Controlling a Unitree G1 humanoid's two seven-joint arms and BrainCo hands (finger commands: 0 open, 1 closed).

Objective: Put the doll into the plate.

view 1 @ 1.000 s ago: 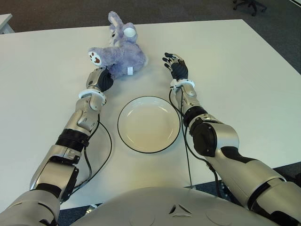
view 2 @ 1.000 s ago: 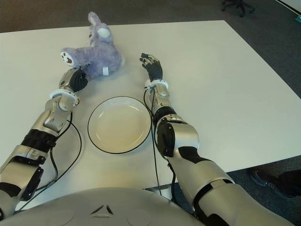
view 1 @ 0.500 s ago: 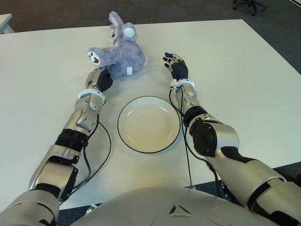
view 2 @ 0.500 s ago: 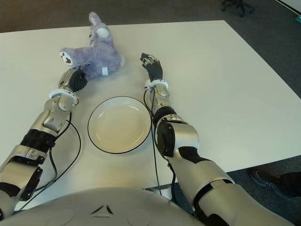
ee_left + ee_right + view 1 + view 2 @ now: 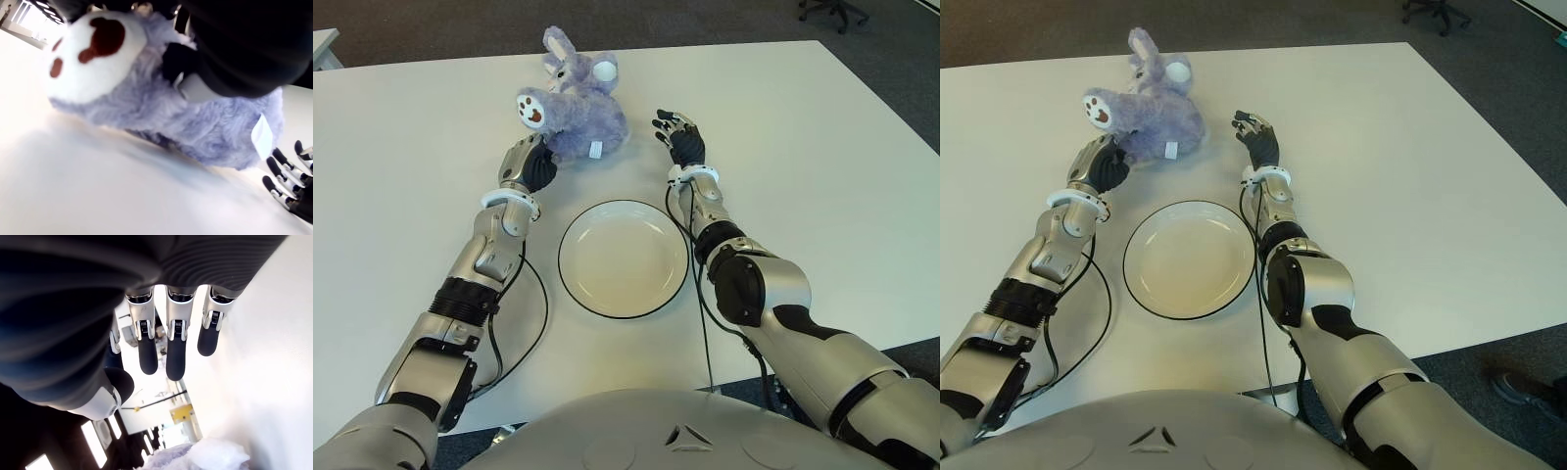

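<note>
A purple plush doll (image 5: pixel 579 110) lies on the far part of the white table (image 5: pixel 822 166), beyond the plate (image 5: pixel 623 258) and a little to its left. It is a rabbit with long ears pointing away from the robot and 1 white paw pad with brown spots raised toward the left. A small white tag hangs from its near side.

The left hand (image 5: pixel 529 164) is at the doll's near left side, its fingers curled into the fur just below the raised paw, gripping the doll. The left wrist view shows dark fingers pressed into the purple fur beside the paw pad.

The right hand (image 5: pixel 681 137) shows just to the right of the doll, not touching it, with fingers (image 5: pixel 147 345) stretched out and slightly apart, holding nothing.

The plate is round, cream-coloured with a dark rim, and sits between the 2 forearms, nearer the robot.
</note>
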